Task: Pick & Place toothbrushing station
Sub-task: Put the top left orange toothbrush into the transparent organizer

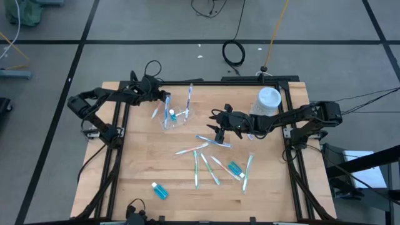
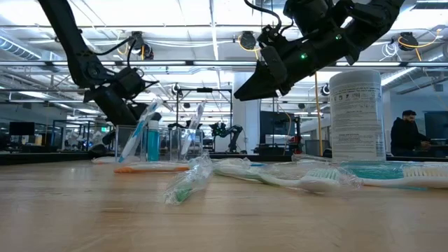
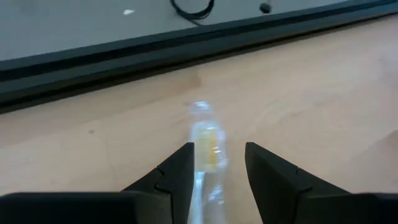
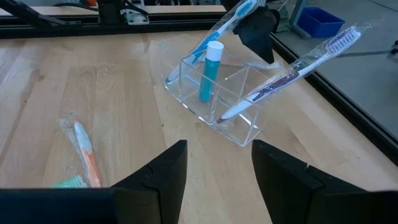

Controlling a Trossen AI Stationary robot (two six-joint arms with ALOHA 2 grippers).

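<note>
1. Your left gripper (image 1: 164, 99) sits at about eleven o'clock on the table (image 1: 137, 156), just beside the clear organizer (image 1: 177, 117). Its jaws are part open around a wrapped toothbrush with a blue handle (image 4: 225, 28), whose lower end leans into the organizer.
2. In the left wrist view you see the wrapped, yellowish-looking brush (image 3: 208, 146) running between the two fingers (image 3: 177, 171).
3. The organizer, standing at roughly twelve o'clock from the table's centre, holds an upright teal tube with a white cap (image 4: 208, 71) in one compartment and a dark-handled wrapped toothbrush (image 4: 292, 71) leaning out of another.
4. Your right gripper (image 1: 215, 122) hovers near the table's centre, above the wood, jaws spread and empty, pointing at the organizer.
5. An orange-handled wrapped brush (image 4: 86, 152) lies flat on the wood near the right gripper.
6. The loose toothbrushes (image 1: 206, 164) are scattered from the centre toward five o'clock, with a teal tube (image 1: 235, 167) among them.
7. Another teal tube (image 1: 160, 190) lies alone at about seven o'clock.
8. The white cylindrical container (image 1: 267, 102) stands at two o'clock.
</note>
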